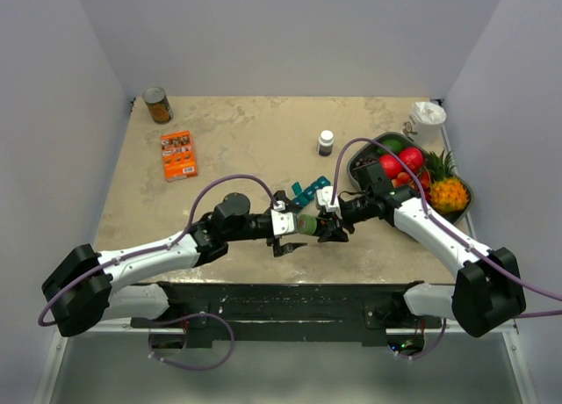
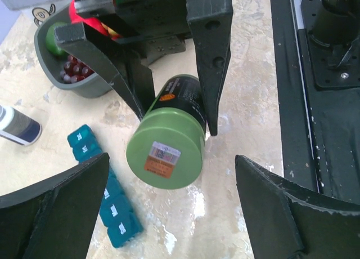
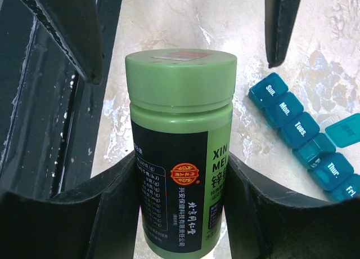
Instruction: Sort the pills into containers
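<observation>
Black fingers of the right gripper [image 3: 179, 169] are clamped on the body of a green pill bottle [image 3: 177, 90], whose cap is presented to the left gripper [image 2: 171, 163].
Left jaws are spread wide on either side of the round, smooth plastic cap without touching it, probably so that it can be twisted off. Just beyond both jaws, on the marbled tabletop [image 3: 169, 17], the containers [image 3: 301, 136] are laid: a glossy teal strip of square, day-labelled compartments, with one lid flipped open.

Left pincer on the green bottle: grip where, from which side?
Take the lid of the green bottle, coming end-on along its axis. The right pincer clamps the labelled body, leaving only the round lid free, facing the open left pincer.
</observation>
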Controlling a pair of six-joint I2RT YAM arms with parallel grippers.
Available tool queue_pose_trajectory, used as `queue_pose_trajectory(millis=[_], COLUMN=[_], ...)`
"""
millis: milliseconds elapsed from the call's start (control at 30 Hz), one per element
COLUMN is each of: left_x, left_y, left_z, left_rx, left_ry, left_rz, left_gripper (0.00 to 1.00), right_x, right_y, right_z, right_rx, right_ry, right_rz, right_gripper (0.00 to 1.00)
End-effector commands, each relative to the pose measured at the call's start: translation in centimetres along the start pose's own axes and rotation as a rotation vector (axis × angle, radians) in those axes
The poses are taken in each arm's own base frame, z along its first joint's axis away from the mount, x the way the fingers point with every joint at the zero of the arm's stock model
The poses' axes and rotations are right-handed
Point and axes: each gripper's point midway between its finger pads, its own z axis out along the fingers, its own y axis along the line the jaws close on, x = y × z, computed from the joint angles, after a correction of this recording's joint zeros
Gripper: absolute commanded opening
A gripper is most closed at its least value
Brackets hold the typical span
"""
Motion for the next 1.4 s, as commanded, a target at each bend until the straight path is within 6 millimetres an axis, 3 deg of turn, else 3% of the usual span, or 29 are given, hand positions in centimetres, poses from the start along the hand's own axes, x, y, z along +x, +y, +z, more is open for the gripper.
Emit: queue_pose_trajectory(millis=[0,167,267,367,400,433,567,667,733,767,867,967,1067,1367], left_x=[-4.4,-3.9,-3.1,-2.3,-2.1,-2.2,-2.2,-1.2,0.5,0.2,0.8,-1.8,-3.7,-4.0], left_y=[1.5,1.2,1.1,1.1,1.3,1.4,2.4,3.8,3.4,2.9,1.5,0.4,1.0,0.2], left_z=[0.7,1.3,1.8,2.0,1.9,1.8,0.9,0.3,-0.3,-0.3,-0.2,0.2,0.3,-0.9], left_rx=[-0.016,0.013,0.031,0.026,0.007,0.001,-0.115,-0.279,-0.293,-0.297,-0.322,-0.204,-0.179,-0.166], left_ry=[-0.141,-0.118,-0.079,-0.049,-0.039,-0.04,-0.05,-0.013,0.023,0.007,0.04,-0.021,-0.068,-0.068], left_rz=[0.108,0.083,0.057,0.018,-0.016,-0.037,-0.34,-0.849,-1.083,-1.293,-1.648,-1.8,-1.805,-1.863], left_gripper=[0.94,0.82,0.68,0.37,0.06,0.0,0.0,0.0,0.0,0.0,0.0,0.0,0.0,0.0], right_x=[-1.9,-1.9,-1.9,-1.9,-1.9,-1.9,-1.8,-1.8,-1.8,-1.9,-1.8,-1.8,-1.9,-1.7], right_y=[0.0,0.1,0.1,0.1,0.0,0.0,-0.6,-1.0,-1.2,-1.3,-1.4,-1.4,-1.5,-1.5], right_z=[-0.5,-0.5,-0.4,-0.5,-0.5,-0.5,-0.6,-0.6,-0.7,-0.7,-0.6,-0.7,-0.8,-0.8], right_rx=[-0.005,-0.006,-0.009,-0.006,-0.004,-0.003,0.027,0.044,0.053,0.058,0.062,0.064,0.07,0.07], right_ry=[-0.064,-0.064,-0.064,-0.062,-0.061,-0.06,-0.047,-0.043,-0.043,-0.043,-0.04,-0.041,-0.043,-0.044], right_rz=[-0.062,-0.06,-0.06,-0.061,-0.06,-0.056,-0.043,-0.033,-0.025,-0.025,-0.019,-0.016,-0.017,-0.013], right_gripper=[0.0,0.0,0.0,0.0,0.0,0.0,0.0,0.0,0.0,0.0,0.0,0.0,0.0,0.0])
